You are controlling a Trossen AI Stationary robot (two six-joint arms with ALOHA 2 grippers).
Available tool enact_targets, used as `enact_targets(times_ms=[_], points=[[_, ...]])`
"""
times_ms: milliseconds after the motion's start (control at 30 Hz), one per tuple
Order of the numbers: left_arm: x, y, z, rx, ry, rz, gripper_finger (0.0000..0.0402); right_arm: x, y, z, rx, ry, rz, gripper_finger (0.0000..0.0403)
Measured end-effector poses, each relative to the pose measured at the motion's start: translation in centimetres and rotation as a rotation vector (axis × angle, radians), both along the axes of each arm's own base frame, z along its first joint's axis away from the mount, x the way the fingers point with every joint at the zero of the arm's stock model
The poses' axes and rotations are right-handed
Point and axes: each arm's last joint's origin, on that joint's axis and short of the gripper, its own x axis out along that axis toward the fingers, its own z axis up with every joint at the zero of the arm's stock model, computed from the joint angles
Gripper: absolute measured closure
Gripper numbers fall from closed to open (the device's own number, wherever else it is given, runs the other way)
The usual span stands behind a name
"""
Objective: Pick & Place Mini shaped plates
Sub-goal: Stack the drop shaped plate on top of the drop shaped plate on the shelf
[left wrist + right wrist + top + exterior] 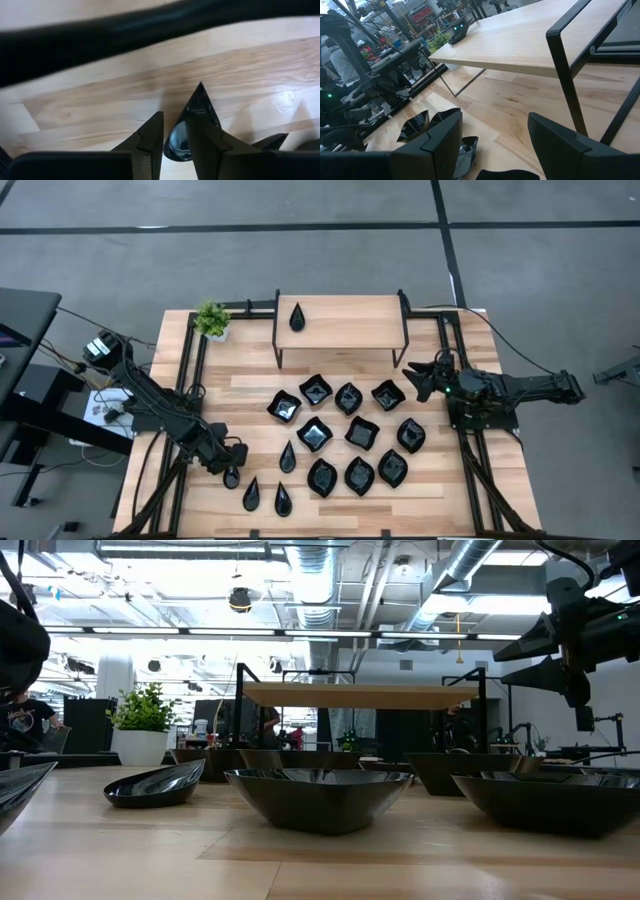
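Teardrop plate [192, 125] sits between the left gripper [175, 137]'s fingers, which stand narrow around its rounded end; the wrist view shows one finger [147, 142] outside the rim and the other [207, 140] over the bowl, so the grip looks aimed at the rim wall, though whether the pads already pinch cannot be told. The plate's long axis runs straight away from the fingertips, its pointed tip leading ahead of them. In the high view this same dish [232, 476] lies at the near left of the wooden table [440, 480], just beside three other teardrops [270, 485].

Taking the plate by its broad end probably keeps the fragile tip free and lets the arm carry it lengthwise to the raised shelf [340, 322], where one teardrop [297, 317] already rests, its point away from the plates below.

Ahead of the right gripper [492, 135], whose fingers stand wide apart holding nothing, lie wavy-edged square plates [427, 122]; the arm waits by the shelf's right leg [570, 95]. Leaf-like ovals [358, 474] fill the near rows.
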Motion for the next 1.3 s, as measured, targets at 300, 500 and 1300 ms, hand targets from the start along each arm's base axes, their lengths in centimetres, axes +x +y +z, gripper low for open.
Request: enact_targets(times_ms=[300, 500, 1300], points=[[0.20, -0.20, -0.72, 0.027, 0.018, -0.021, 0.0319, 0.00, 0.00, 0.00, 0.000, 0.000, 0.000, 0.0182], [0.27, -0.27, -0.84, 0.028, 0.018, -0.021, 0.0319, 0.00, 0.00, 0.00, 0.000, 0.000, 0.000, 0.0182], [0.61, -0.60, -0.66, -0.008, -0.018, -0.021, 0.0393, 0.00, 0.00, 0.00, 0.000, 0.000, 0.000, 0.0182]])
